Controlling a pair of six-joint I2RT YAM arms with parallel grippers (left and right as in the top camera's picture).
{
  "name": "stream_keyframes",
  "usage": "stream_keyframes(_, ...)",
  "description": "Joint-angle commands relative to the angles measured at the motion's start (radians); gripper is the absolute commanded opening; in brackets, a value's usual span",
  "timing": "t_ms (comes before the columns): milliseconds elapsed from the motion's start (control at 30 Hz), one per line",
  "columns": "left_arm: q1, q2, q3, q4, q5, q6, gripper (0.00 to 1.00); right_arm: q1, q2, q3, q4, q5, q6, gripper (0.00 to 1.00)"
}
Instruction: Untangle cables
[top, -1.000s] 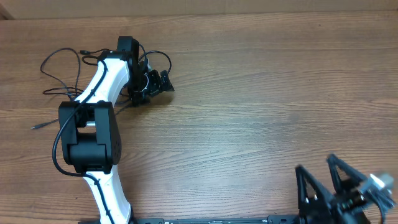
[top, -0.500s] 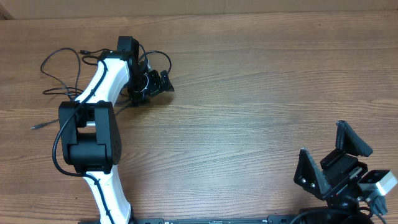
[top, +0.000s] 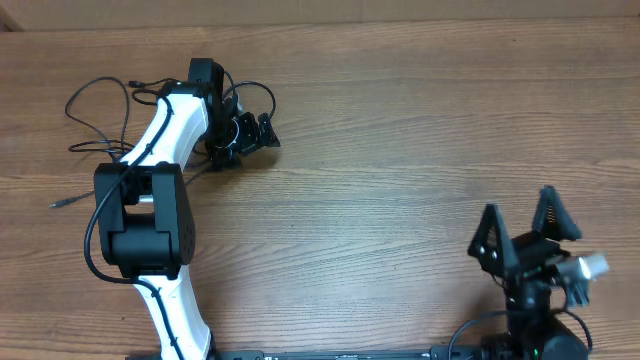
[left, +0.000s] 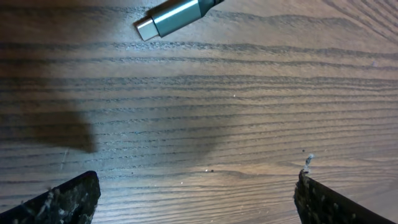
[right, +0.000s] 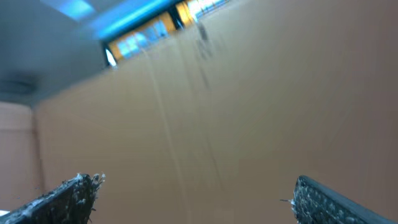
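Overhead, cables: thin black cables (top: 71, 100) lay in loose loops on the table (top: 400, 150), mostly just left of the left arm (top: 160, 130), with strands passing under it and one loop showing just right of its wrist
Overhead, stray end: one small tip lay alone, left of the arm's elbow
Overhead, left gripper: the left gripper (top: 245, 135) hung low over the table just right of the arm's wrist, beside that right-hand loop; whether it touched a strand could not be told from here
Overhead, right gripper: the right gripper (top: 520, 230) stood far to the right of the left arm, fingers spread wide, nothing in them, well apart from every cable
Left wrist, gripper: both fingertips sat at the bottom corners, spread fully, bare wood between them, gripping nothing
Left wrist, plug: a silver plug (left: 171, 15) lay flat ahead of the fingers and slightly to the left, clear of both, its black cord running off the top edge
Right wrist, gripper: fingers wide apart and empty, pointed at a plain tan wall (right: 249, 112), blurred; no cable in view
Handling: likely light, limp and thin, so a pulled strand would drag its neighbours and could tighten crossings
Where to hold: probably the rigid plug body or the cord just behind it, since a bare strand lying flat on wood would be hard to pinch
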Motion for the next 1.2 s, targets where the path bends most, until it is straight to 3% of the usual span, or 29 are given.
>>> stream_keyframes(0, 0.0, 0.011, 0.009, 0.0, 0.011, -0.003, 0.99, 0.006, -0.01, -0.01, -0.059, 0.042, -0.005, 1.0)
stream_keyframes(233, 0.0, 0.011, 0.009, 0.0, 0.011, -0.003, 0.99, 0.007, -0.01, -0.01, -0.394, 0.095, -0.004, 1.0)
stream_keyframes(400, 0.0, 0.011, 0.009, 0.0, 0.011, -0.003, 0.99, 0.01, -0.01, -0.01, -0.544, 0.134, -0.004, 1.0)
stream_keyframes(1167, 0.0, 0.011, 0.009, 0.0, 0.011, -0.003, 1.0, 0.01, -0.01, -0.01, -0.539, 0.131, -0.004, 1.0)
